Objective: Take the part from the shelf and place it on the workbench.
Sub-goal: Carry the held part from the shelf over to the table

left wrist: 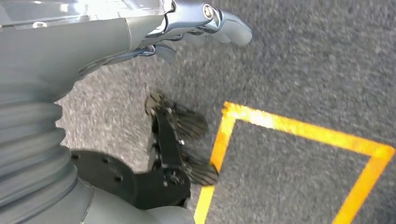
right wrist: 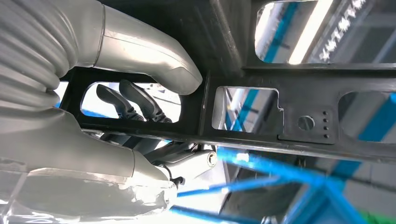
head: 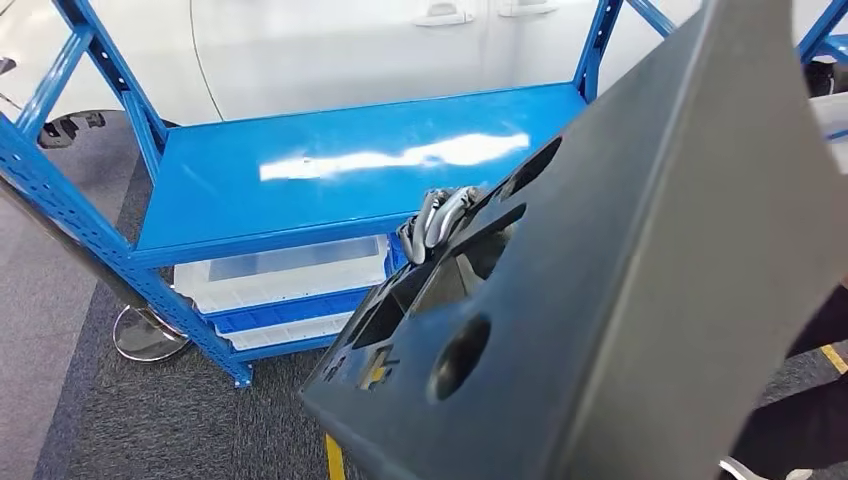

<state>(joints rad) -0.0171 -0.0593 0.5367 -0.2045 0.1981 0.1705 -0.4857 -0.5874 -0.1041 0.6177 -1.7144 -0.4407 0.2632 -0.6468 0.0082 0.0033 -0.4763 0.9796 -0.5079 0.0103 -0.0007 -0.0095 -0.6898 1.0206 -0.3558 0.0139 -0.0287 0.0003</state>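
The right hand [right wrist: 140,116] is grasping the dark part [head: 620,300], lifted off the blue shelf [head: 350,170]; the left hand [left wrist: 187,28] is hanging released. Next, I judge, comes carrying it to the worktop.

bright overhead glare streaks the blue shelf [head: 340,165].

Your right hand [right wrist: 140,116] grips the dark part [head: 640,300], thumb pressed over one bar and dark fingers [right wrist: 135,100] curled through a cutout (their silver backs peek past the part's edge in the head view). Your left hand [left wrist: 187,28] hangs over the floor, holding nothing.
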